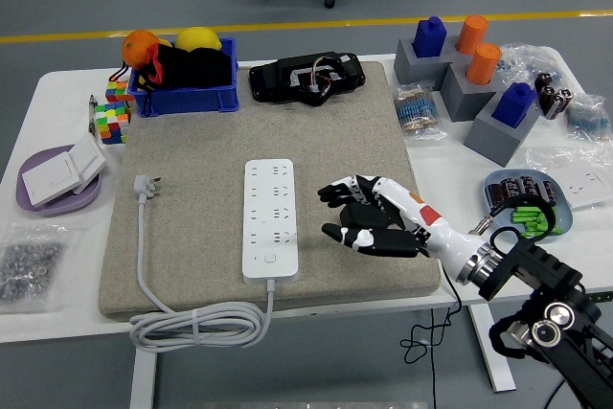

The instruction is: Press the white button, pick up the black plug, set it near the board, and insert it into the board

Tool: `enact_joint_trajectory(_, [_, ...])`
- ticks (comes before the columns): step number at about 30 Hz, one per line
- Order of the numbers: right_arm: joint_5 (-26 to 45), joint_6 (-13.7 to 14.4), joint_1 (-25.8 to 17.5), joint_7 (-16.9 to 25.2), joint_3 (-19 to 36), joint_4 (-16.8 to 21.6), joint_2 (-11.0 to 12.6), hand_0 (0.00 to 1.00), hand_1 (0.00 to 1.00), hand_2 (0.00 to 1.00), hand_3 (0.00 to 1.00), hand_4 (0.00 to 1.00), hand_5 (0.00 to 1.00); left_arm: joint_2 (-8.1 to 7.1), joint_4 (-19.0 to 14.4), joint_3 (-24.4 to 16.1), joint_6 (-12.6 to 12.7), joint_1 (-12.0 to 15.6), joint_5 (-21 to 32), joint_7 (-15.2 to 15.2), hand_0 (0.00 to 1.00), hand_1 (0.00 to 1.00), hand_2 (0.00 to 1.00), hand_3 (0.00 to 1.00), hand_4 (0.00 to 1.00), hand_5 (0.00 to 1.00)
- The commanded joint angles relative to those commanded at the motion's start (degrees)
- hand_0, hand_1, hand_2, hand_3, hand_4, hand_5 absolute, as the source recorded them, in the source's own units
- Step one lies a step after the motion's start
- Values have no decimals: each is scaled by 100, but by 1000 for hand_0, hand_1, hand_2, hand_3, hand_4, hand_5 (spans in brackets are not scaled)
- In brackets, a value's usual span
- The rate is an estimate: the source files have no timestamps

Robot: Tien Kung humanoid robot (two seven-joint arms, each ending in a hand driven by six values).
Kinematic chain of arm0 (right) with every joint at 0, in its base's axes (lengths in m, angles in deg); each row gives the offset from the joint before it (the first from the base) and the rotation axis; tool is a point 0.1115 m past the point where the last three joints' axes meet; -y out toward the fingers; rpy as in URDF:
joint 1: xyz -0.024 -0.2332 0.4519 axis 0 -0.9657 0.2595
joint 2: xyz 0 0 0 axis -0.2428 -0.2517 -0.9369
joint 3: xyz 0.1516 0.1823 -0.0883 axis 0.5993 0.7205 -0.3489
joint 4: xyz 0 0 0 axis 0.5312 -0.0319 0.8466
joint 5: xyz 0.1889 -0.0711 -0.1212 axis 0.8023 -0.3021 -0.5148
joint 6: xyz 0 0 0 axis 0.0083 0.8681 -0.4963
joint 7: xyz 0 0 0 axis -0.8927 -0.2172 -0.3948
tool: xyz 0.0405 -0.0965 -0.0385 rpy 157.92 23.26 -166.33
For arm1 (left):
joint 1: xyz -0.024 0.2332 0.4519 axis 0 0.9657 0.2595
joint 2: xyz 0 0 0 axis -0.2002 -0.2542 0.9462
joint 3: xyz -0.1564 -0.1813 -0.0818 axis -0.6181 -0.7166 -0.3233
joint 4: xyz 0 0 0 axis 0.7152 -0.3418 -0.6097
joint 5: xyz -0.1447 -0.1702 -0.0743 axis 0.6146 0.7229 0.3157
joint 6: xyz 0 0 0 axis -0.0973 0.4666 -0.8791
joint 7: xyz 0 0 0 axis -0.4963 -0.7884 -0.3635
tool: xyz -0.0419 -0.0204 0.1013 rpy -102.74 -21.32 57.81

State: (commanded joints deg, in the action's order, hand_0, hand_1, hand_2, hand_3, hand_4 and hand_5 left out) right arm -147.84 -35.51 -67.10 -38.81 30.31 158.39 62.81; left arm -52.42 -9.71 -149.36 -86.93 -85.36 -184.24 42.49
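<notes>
A white power strip (268, 220) lies lengthwise in the middle of the grey mat (192, 150). Its small white button (271, 258) is at the near end. The strip's white cable (196, 321) loops along the mat's front edge and up the left side to a white plug (148, 186). A black plug-like bundle with wires (306, 78) lies at the mat's far edge. My right hand (331, 213) hovers just right of the strip, level with its near half. Its fingers (356, 187) are spread, point left and hold nothing. The left arm is out of view.
A blue bin (182, 98) with fruit and black items stands at the back left, colour cubes (113, 112) beside it. A purple plate (38, 200) holds white switches. Grey blocks with blue and orange pegs (469, 79) and a blue dish (565, 213) are on the right.
</notes>
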Motion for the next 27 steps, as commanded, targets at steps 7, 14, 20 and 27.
enact_joint_trajectory(7, [-613,-164,466,-884,-571,-155,-72,597,374,363,711,846,506,-12,0,-25,0,16,-26,-2,824,789,745,791,576,478])
enact_joint_trajectory(14, [-1016,212,867,-988,-1050,-364,-217,426,195,255,725,843,506,-1,0,-29,3,41,-19,-7,824,790,745,791,576,478])
enact_joint_trajectory(20, [-1150,317,1100,-1059,-1353,-494,-291,181,69,161,720,842,508,1,0,-45,2,41,-35,-13,824,790,745,791,576,478])
enact_joint_trajectory(27, [-1368,314,1216,-1011,-1628,-775,-414,63,13,126,665,834,513,-8,0,-48,1,36,-37,-14,824,790,745,792,576,479])
